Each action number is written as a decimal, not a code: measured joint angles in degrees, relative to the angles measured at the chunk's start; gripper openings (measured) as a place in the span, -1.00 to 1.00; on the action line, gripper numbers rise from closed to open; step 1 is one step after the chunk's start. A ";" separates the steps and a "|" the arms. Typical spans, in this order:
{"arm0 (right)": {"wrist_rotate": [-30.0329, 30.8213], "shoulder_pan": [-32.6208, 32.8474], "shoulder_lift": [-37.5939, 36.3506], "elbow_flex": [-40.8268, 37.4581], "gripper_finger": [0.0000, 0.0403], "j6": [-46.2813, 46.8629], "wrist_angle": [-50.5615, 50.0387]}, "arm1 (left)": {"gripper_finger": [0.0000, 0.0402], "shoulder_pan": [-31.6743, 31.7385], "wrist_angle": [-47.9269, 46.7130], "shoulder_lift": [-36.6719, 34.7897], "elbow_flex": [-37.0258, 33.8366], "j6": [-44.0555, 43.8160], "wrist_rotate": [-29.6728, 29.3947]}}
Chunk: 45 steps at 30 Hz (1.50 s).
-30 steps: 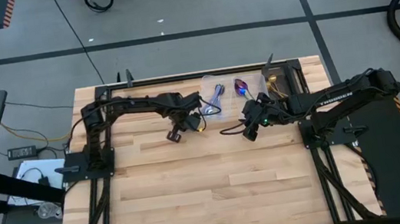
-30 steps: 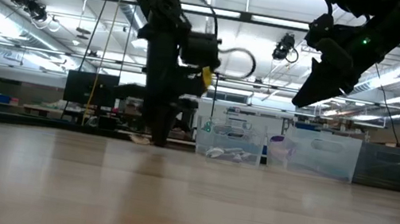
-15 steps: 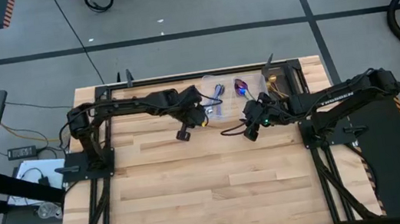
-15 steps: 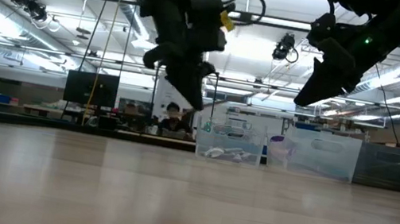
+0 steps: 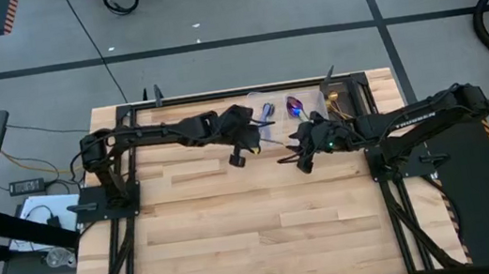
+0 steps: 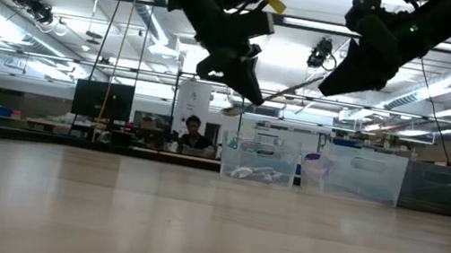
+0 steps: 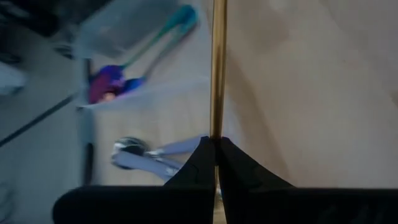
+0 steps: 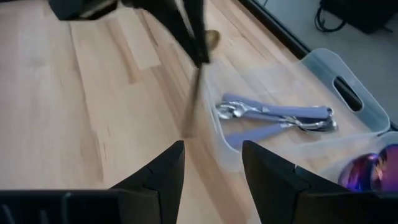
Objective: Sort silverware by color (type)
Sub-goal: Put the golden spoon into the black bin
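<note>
My left gripper hangs above the table near its far edge, shut on a slim gold utensil whose free end points toward my right gripper. My right gripper is open and touches nothing; it hovers a short way to the right of the utensil's free end. Silver spoons and purple-blue ones lie in the clear tray behind. My left gripper pinches the gold utensil between its two fingertips. The gold shaft lies across the fingers, slanting up toward the table's right. A gold end shows behind the fingers. The utensil is lifted clear of the table.
The clear compartment tray stands at the table's far edge, between and behind the two grippers, with gold pieces in a separate dark bin to its right. Bare wooden table stretches toward the near edge. A person sits in the room far behind.
My left gripper has risen from the table top and swung right toward the tray and my right gripper, tipping from pointing down to slanting sideways. The gold utensil has come up with it, lifted clear.
</note>
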 joint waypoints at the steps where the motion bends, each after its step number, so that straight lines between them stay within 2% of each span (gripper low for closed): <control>1: 0.00 0.00 0.14 0.00 -0.15 -0.27 0.51 | -0.96 -0.27 1.07 0.00 0.00 -0.38 -1.30; 6: -0.94 0.00 0.26 0.00 -0.15 -0.49 2.95 | -0.96 -2.06 2.69 0.00 0.00 2.77 -9.18; 11: -0.74 -0.98 0.26 0.00 -0.15 -0.51 6.15 | -0.96 -3.63 5.68 0.00 0.00 5.53 -14.06; 16: -0.39 -2.78 0.39 0.00 -0.18 -0.44 7.05 | -0.96 -5.58 9.97 0.02 0.00 12.17 -20.26; 21: -0.97 -4.72 0.42 0.00 -0.32 -0.31 7.79 | -0.96 -7.12 13.57 0.00 0.00 20.63 -25.04; 29: -3.10 -6.63 0.44 0.00 -0.55 0.08 9.39 | -0.96 -7.86 15.83 0.01 0.00 30.29 -28.95; 45: -3.08 -7.91 0.44 0.00 -0.91 -1.84 12.62 | -0.94 -7.82 17.73 0.02 0.00 34.02 -29.22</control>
